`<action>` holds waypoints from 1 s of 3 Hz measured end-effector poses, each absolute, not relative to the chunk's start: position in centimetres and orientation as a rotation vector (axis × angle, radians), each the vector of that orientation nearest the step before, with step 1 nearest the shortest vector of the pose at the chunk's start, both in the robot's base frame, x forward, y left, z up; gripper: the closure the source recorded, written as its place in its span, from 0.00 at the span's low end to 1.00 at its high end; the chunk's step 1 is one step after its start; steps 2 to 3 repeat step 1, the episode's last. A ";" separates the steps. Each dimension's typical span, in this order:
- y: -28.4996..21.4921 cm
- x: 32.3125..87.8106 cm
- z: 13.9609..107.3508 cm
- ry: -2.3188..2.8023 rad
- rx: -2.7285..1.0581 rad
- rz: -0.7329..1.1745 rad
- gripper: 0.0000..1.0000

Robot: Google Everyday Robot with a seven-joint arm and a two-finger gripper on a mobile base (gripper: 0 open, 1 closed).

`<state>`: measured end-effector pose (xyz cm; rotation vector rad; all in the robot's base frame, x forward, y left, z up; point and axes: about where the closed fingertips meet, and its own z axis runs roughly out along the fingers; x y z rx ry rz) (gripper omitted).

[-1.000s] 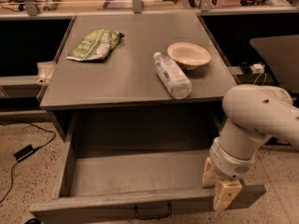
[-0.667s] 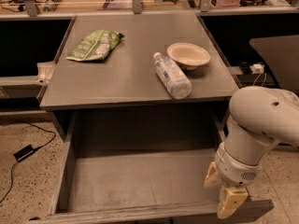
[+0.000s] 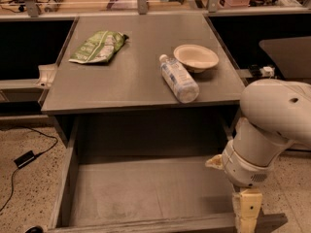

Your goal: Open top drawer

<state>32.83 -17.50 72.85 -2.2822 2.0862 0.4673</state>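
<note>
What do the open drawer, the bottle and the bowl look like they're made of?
Drawer: likely sheet metal, matte grey, thin flat walls. Bottle: clear plastic, see-through with a white cap. Bowl: pale and matte, perhaps paper or ceramic. End effector, at the drawer's front right corner: cream, probably plastic or rubber.

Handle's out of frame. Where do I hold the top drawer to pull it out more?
Take the top drawer by the top edge of its front panel, coming from above. That edge is a thin upright lip running straight across, with open tray behind it. The gripper hangs at its right end, so probably grip there.
</note>
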 end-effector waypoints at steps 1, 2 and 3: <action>-17.5 32.8 72.8 2.086 -2.282 0.467 0.00; -17.5 32.8 72.8 2.086 -2.282 0.467 0.00; -17.5 32.8 72.8 2.086 -2.282 0.467 0.00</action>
